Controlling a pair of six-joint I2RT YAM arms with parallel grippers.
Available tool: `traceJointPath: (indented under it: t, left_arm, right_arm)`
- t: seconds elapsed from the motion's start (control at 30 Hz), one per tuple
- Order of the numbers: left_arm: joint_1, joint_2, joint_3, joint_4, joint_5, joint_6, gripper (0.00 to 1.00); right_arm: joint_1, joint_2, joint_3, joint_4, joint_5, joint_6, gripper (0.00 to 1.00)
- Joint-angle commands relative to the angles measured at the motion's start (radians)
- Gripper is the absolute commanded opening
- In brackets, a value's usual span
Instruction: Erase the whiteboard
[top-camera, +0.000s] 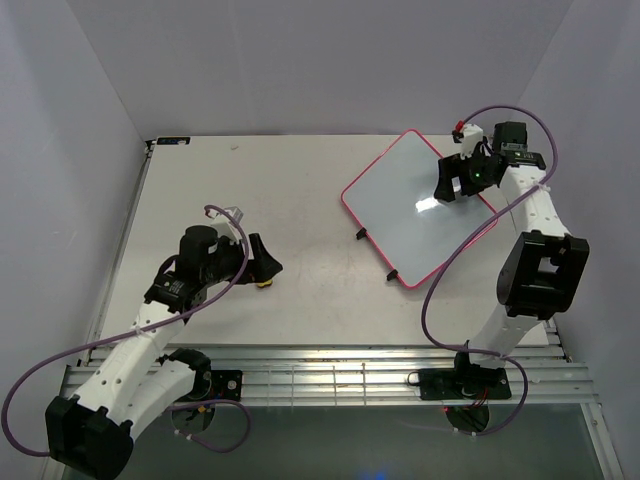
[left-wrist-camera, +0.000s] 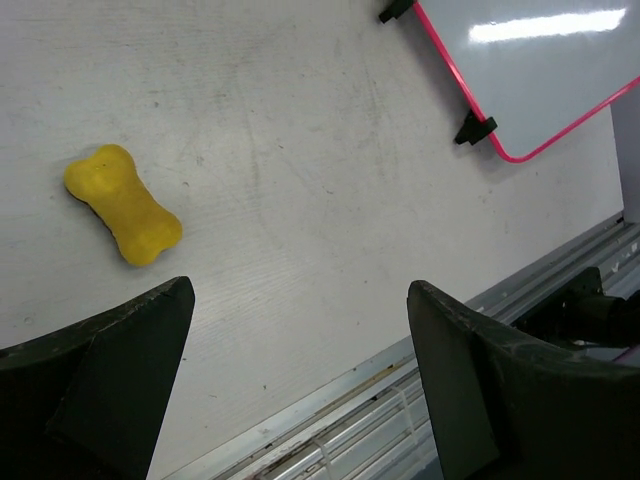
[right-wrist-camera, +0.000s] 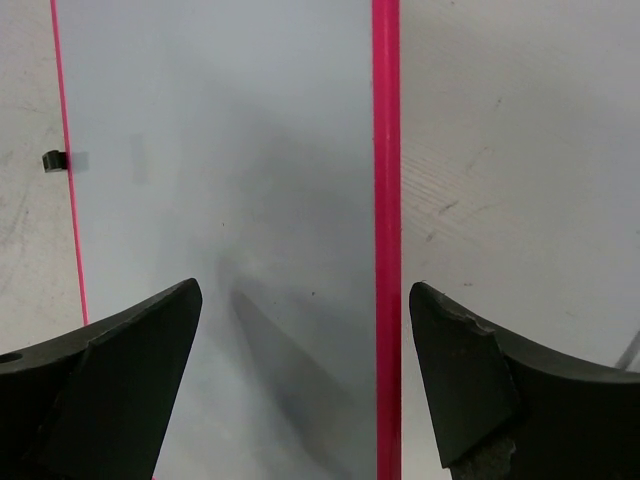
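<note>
Here our right gripper (right-wrist-camera: 305, 292) hovers, jaws wide, over the whiteboard (top-camera: 410, 215) on the table (top-camera: 250, 190), far right, likely to steady it. Our left gripper (left-wrist-camera: 300, 300), equally wide, hangs near the yellow eraser (left-wrist-camera: 123, 204) we need.

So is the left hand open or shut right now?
Open. The left hand has its fingers wide apart, only table between them; the yellow eraser lies apart, untouched.

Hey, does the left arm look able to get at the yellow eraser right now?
Likely yes. The left end effector is open, and the yellow eraser lies flat on the table just beyond its fingers, a little off to one side, with nothing between them.
</note>
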Motion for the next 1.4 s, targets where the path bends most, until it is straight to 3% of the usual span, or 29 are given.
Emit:
traceJointPath:
  t: [0.0,0.2,0.37,0.47,0.67,0.97,1.07,1.37]
  left_arm:
    - [-0.005,-0.032,0.024,-0.020,-0.119,-0.007,0.98]
    - [-0.005,-0.060,0.085,-0.095,-0.375,0.009,0.98]
    - [-0.004,-0.067,0.186,-0.141,-0.497,0.021,0.98]
    - [-0.004,-0.051,0.257,-0.186,-0.558,0.025,0.98]
    - [-0.004,-0.032,0.407,-0.217,-0.623,0.048,0.98]
    - [-0.004,-0.067,0.545,-0.301,-0.719,0.145,0.98]
    - [-0.004,-0.106,0.582,-0.359,-0.782,0.199,0.98]
    - [-0.005,-0.238,0.553,-0.384,-0.758,0.217,0.98]
  right_arm:
    - [-0.004,-0.086,0.007,0.016,0.073,0.044,0.90]
    - [-0.004,-0.178,-0.004,0.042,0.173,0.114,0.90]
    - [-0.004,-0.258,0.004,0.054,0.341,0.188,0.90]
    - [-0.004,-0.348,-0.016,0.089,0.424,0.333,0.90]
    - [0.005,-0.773,-0.332,0.309,0.294,0.608,0.90]
    - [0.036,-1.037,-0.445,0.015,0.386,0.521,0.90]
    - [0.048,-1.126,-0.514,-0.024,0.389,0.506,0.90]
    - [0.148,-1.306,-0.588,-0.082,0.499,0.469,0.90]
